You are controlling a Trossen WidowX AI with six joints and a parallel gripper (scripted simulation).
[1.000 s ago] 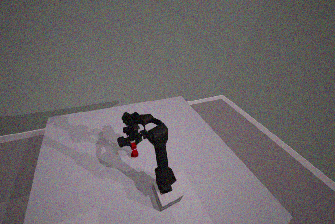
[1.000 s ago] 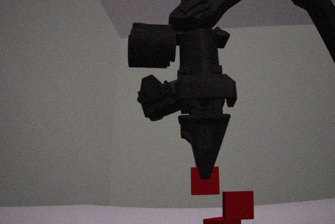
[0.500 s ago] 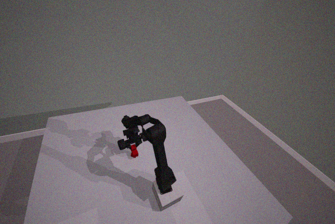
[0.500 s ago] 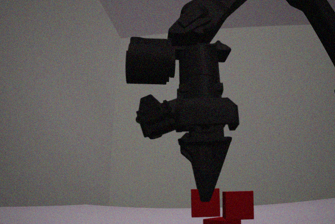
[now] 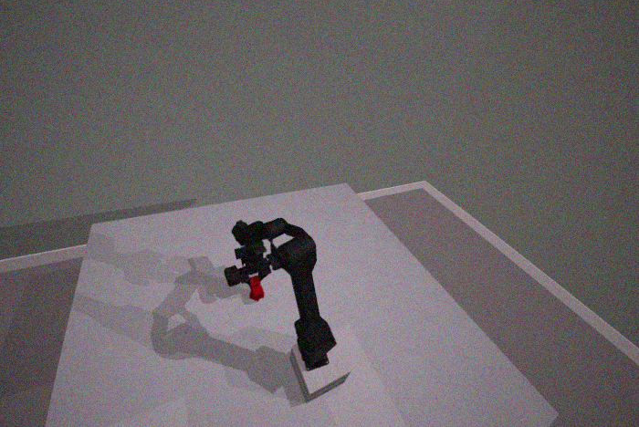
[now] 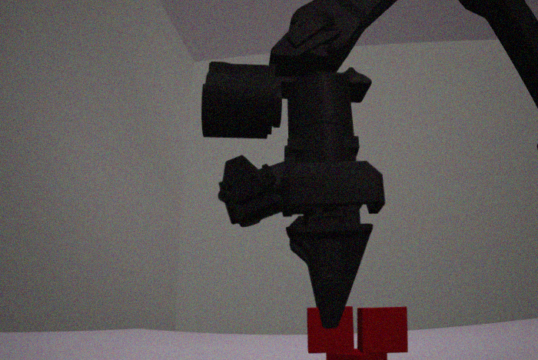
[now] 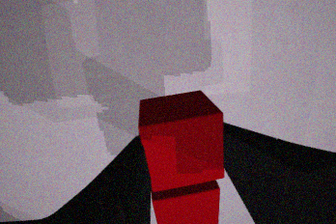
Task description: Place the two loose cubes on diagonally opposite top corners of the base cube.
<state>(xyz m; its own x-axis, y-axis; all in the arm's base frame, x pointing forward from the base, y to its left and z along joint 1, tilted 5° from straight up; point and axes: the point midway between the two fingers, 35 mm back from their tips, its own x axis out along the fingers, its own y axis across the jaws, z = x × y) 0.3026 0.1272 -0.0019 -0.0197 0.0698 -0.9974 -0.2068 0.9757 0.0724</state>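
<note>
My gripper [image 6: 330,324] [image 7: 180,137] points straight down and is shut on a red cube [image 6: 330,341] [image 7: 193,159]. The second loose red cube [image 6: 382,329] [image 7: 187,209] stands beside it, with a narrow gap between them in the exterior view. Both look level, with undersides at about the same height. The red base cube [image 6: 357,357] shows only as a strip under them at the bottom edge of that view. The cubes overhang it on opposite sides. Whether the held cube touches the base is too fine to tell. In the top view the cubes merge into one small red shape.
The arm's white mounting block [image 5: 328,378] stands on the pale table [image 5: 413,338], at the lower right of the cubes in the top view. Arm shadows lie across the table's left part. The wrist camera housing [image 6: 243,192] juts out beside the gripper.
</note>
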